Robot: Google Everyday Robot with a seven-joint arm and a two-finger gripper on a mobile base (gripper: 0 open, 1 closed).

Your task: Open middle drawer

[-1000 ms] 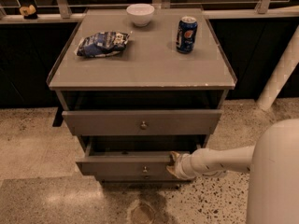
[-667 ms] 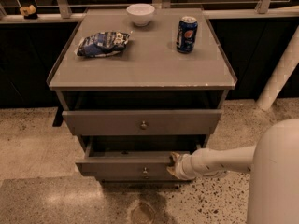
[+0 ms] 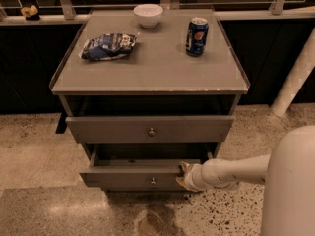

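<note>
Grey cabinet (image 3: 157, 70) inspected: middle drawer (image 3: 123, 178) stands pulled out, slightly further out this past second; gripper (image 3: 183, 175) at its right end, grip indeterminate; task seemingly complete.

Dim warm light, floor glare, gripper (image 3: 182, 175) at shadowed middle drawer (image 3: 123, 179)

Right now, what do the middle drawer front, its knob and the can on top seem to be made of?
The middle drawer: front looks like painted or laminated board, matte grey, flat, no grain showing. Its knob: small, round, with a glint, so probably metal. The can: glossy blue print and a bright rim, likely aluminium. The gripper sits at that drawer front's right end.
</note>
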